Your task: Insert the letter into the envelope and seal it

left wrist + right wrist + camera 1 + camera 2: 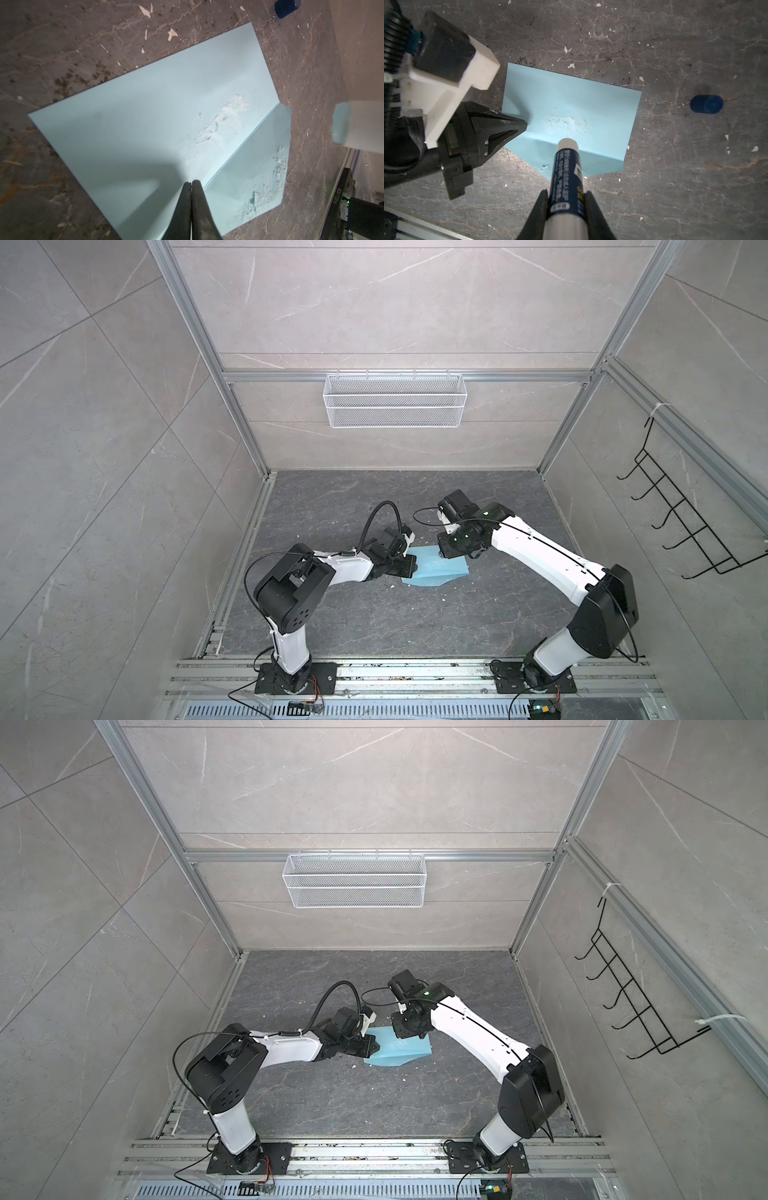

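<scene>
At the envelope [571,99] edge, left fingers [182,207] closed; right fingers [538,212] grip glue stick [566,176].

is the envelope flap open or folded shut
Open. The flap lies spread out past the fold line, not folded over the envelope body.

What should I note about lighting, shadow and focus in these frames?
Left wrist view: dim with a brownish cast; the shut left gripper throws a broad shadow over the envelope; the glue stick at the edge is blurred. Right wrist view: brighter and sharp on the envelope, the stick's label soft close to the lens. Both top views: even light, wide-angle splay of the frame rails.
</scene>
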Robot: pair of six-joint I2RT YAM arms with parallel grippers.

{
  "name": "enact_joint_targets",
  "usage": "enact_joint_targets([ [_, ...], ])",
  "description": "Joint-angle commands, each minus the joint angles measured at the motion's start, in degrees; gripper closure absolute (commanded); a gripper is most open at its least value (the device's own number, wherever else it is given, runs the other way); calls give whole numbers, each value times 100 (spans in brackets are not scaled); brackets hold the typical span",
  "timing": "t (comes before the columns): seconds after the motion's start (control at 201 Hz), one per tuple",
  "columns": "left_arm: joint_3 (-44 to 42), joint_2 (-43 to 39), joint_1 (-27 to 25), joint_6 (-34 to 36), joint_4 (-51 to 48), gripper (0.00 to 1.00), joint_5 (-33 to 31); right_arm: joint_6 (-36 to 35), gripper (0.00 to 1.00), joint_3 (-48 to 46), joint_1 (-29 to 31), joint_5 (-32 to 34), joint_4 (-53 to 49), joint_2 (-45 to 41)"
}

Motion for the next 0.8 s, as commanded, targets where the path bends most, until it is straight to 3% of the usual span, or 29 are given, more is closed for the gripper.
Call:
enact_joint_targets([
  [0.0, -140, -56, 122, -154, 333, 93, 136, -93, 100, 311, 52, 93, -214, 277],
  [0.792, -360, 311, 124, -227, 414, 100, -100, -121, 100, 980, 169, -117, -187, 1495],
])
